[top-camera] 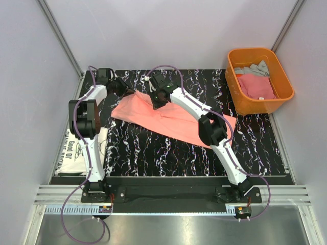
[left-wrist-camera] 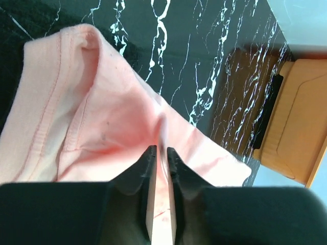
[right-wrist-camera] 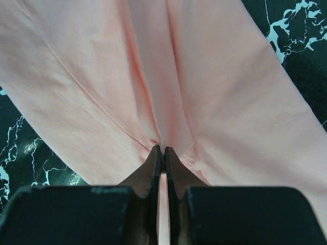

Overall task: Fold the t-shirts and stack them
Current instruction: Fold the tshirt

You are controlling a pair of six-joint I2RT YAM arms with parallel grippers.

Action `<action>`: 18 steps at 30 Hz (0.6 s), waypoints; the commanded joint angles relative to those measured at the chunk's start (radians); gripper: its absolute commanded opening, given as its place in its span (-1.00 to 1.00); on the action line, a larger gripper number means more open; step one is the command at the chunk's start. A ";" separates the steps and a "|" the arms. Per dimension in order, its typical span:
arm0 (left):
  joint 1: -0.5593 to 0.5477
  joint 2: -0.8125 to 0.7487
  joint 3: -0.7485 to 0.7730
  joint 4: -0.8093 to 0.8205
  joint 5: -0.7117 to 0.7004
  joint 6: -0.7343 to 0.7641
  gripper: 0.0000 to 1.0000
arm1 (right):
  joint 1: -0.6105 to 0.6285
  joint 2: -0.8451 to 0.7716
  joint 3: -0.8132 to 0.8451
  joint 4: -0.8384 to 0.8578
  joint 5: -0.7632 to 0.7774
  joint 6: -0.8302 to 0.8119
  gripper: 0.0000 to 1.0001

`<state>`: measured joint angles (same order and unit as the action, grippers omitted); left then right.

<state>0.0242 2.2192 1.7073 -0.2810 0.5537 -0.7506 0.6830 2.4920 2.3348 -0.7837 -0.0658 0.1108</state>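
The salmon-pink soft cloth t-shirt [top-camera: 173,125] lies rumpled in a slanting band across the black, white-veined marble-patterned mat [top-camera: 153,153] on the table, running from the far left corner towards the right edge. It is not yet flat, so I judge the step in hand to be spreading it for the first fold. The rigid orange plastic tub [top-camera: 255,108] off the far right corner and the white tee with black lettering [top-camera: 76,153] at the left edge are both well apart from the work. The right gripper [right-wrist-camera: 162,149] is clamped on a puckered pinch in the body of the shirt, not on a hem, so pulling from there would likely drag creases; retaking an edge seems wiser. The left gripper [left-wrist-camera: 159,150] sits near a stitched hem, jaws a narrow slit apart with a ridge of cloth in the slit; whether it bites I cannot tell. The ends should be drawn apart low and slowly
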 commanded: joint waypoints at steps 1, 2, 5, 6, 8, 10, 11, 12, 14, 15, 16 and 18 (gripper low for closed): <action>0.010 -0.076 -0.017 -0.007 -0.006 0.026 -0.57 | -0.002 -0.088 -0.008 -0.003 -0.034 -0.022 -1.00; 0.010 -0.076 -0.018 -0.007 -0.009 0.028 -0.45 | -0.002 -0.087 -0.008 -0.002 -0.037 -0.022 -1.00; 0.010 -0.064 0.002 -0.010 -0.005 0.033 -0.38 | -0.002 -0.087 -0.008 -0.003 -0.043 -0.022 -1.00; 0.008 -0.061 0.008 -0.012 -0.003 0.030 -0.43 | -0.002 -0.085 -0.009 -0.003 -0.042 -0.019 -1.00; 0.008 -0.053 0.021 -0.012 -0.001 0.025 -0.66 | -0.002 -0.085 -0.009 -0.005 -0.046 -0.020 -1.00; 0.010 -0.049 0.028 -0.017 0.000 0.020 -0.60 | -0.002 -0.088 -0.014 -0.006 -0.046 -0.022 -1.00; 0.006 -0.049 0.026 -0.018 0.002 0.017 -0.53 | -0.002 -0.090 -0.014 -0.005 -0.048 -0.023 -1.00; 0.005 -0.049 0.026 -0.018 0.003 0.014 -0.40 | -0.002 -0.090 -0.015 -0.006 -0.051 -0.020 -1.00; -0.001 -0.039 0.032 -0.018 0.012 0.005 -0.06 | -0.002 -0.090 -0.015 -0.005 -0.066 -0.020 -1.00; -0.004 -0.033 0.037 -0.015 0.018 0.000 -0.01 | -0.002 -0.088 -0.014 -0.005 -0.069 -0.017 -1.00; -0.006 -0.023 0.046 -0.017 0.021 -0.010 0.06 | -0.002 -0.085 -0.014 -0.006 -0.071 -0.017 -1.00; -0.009 -0.018 0.048 -0.015 0.023 -0.033 0.18 | -0.002 -0.088 -0.018 -0.006 -0.075 -0.014 -1.00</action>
<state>0.0216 2.2055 1.7042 -0.3134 0.5541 -0.7521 0.6830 2.4805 2.3180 -0.7853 -0.1085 0.1020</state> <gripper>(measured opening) 0.568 0.088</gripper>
